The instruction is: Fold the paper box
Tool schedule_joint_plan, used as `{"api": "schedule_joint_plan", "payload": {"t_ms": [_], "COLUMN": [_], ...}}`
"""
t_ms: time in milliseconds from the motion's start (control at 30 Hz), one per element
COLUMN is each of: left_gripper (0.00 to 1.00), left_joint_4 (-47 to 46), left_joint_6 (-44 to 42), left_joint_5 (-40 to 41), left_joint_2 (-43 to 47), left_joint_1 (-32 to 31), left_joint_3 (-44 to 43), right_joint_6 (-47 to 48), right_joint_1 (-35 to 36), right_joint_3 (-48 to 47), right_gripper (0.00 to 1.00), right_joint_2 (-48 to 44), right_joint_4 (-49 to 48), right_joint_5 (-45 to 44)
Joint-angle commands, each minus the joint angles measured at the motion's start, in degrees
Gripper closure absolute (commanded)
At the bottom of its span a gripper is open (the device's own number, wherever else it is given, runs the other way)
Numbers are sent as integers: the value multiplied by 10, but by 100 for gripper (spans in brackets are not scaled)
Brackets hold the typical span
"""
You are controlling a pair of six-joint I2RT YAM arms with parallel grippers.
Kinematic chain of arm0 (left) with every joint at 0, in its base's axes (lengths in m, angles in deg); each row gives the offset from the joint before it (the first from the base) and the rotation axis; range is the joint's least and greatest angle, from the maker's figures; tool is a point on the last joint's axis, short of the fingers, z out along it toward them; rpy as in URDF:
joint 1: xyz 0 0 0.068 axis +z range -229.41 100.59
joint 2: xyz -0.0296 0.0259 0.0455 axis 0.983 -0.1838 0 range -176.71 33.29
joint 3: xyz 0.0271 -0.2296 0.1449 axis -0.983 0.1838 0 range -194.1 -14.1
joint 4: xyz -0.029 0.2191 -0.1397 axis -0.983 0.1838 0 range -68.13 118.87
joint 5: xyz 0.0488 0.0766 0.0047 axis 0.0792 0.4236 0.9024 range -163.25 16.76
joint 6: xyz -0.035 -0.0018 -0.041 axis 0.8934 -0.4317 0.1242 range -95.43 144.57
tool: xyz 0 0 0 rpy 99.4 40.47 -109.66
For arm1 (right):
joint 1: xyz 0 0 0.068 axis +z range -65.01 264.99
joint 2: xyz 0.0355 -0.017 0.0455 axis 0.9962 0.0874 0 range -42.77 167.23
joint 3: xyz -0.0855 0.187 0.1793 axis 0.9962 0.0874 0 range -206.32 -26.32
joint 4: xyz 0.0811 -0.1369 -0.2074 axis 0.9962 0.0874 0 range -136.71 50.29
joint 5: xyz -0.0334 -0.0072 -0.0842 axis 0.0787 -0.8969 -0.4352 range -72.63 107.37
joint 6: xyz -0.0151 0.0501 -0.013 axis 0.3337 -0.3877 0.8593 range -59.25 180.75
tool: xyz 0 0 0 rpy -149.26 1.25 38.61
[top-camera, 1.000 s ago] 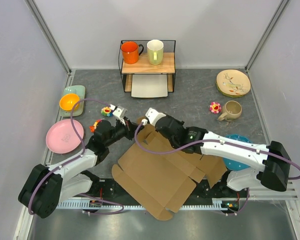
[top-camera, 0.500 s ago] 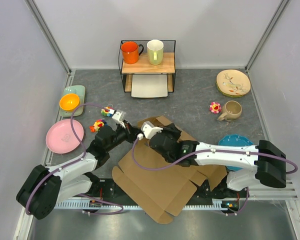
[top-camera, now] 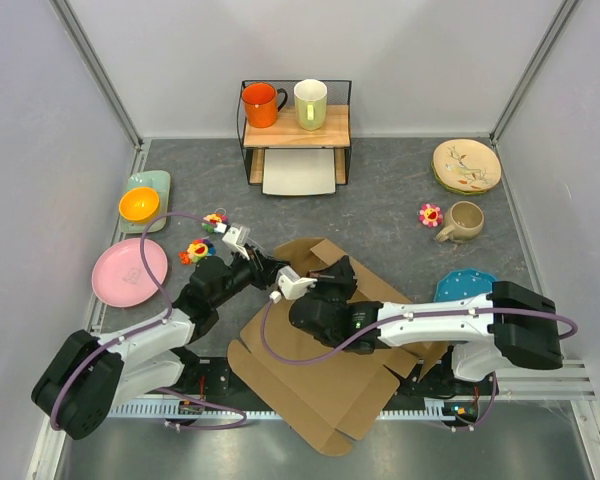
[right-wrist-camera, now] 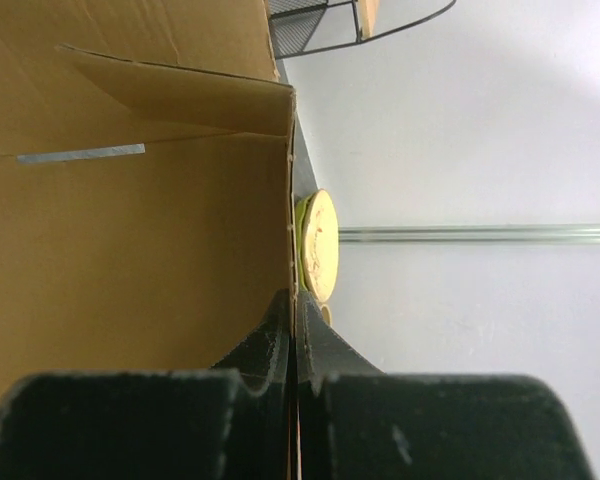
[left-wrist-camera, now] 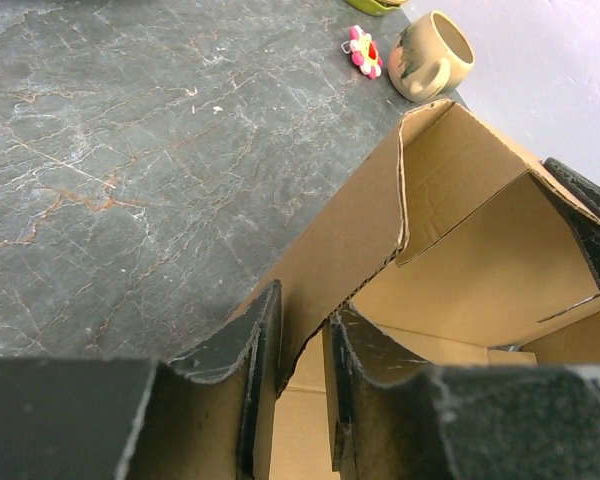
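Pinching one raised wall of the paper box (top-camera: 300, 375), the right gripper (right-wrist-camera: 294, 335) is clamped tight, likely to keep it upright. The left gripper (left-wrist-camera: 296, 345) straddles the far-left wall, jaws slightly apart, gripping nothing firmly. The box lies near-centre on the table (top-camera: 390, 200).

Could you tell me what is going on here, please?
The robot is partway through folding the paper box. The right gripper has its jaws shut on one raised wall, while the left gripper straddles the edge of another raised flap, jaws slightly apart. Much of the sheet lies flat.
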Motion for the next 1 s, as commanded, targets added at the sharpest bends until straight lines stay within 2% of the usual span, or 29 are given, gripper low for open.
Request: {"api": "schedule_joint_plan", "payload": {"t_ms": [0, 233, 467, 667, 767, 833, 967], "left_gripper": [70, 71, 71, 71, 72, 72, 73], "left_joint_4": [-4, -60, -43, -41, -34, -17, -6], "left_joint_6": [12, 32, -23, -43, -56, -71, -81], "left_joint_5": [-11, -11, -3, 34, 48, 52, 61], "left_joint_2": [-11, -51, -65, -65, -60, -54, -36], "left_joint_1": [-4, -4, -4, -3, 1, 4, 22], "left_joint_3": [-7, -9, -61, -68, -72, -80, -87], "right_joint_6": [-12, -34, 111, 198, 211, 263, 307], "right_joint_1": [15, 31, 15, -9, -28, -35, -38], "right_joint_3": [22, 28, 29, 50, 40, 35, -3], "right_gripper": [100, 99, 100, 100, 100, 100, 100], "right_joint_2": [26, 37, 55, 73, 92, 95, 101], "right_joint_4": [12, 15, -137, -273, -303, -366, -386], "right_joint_5": [-13, -28, -44, -59, -57, -54, -47]}}
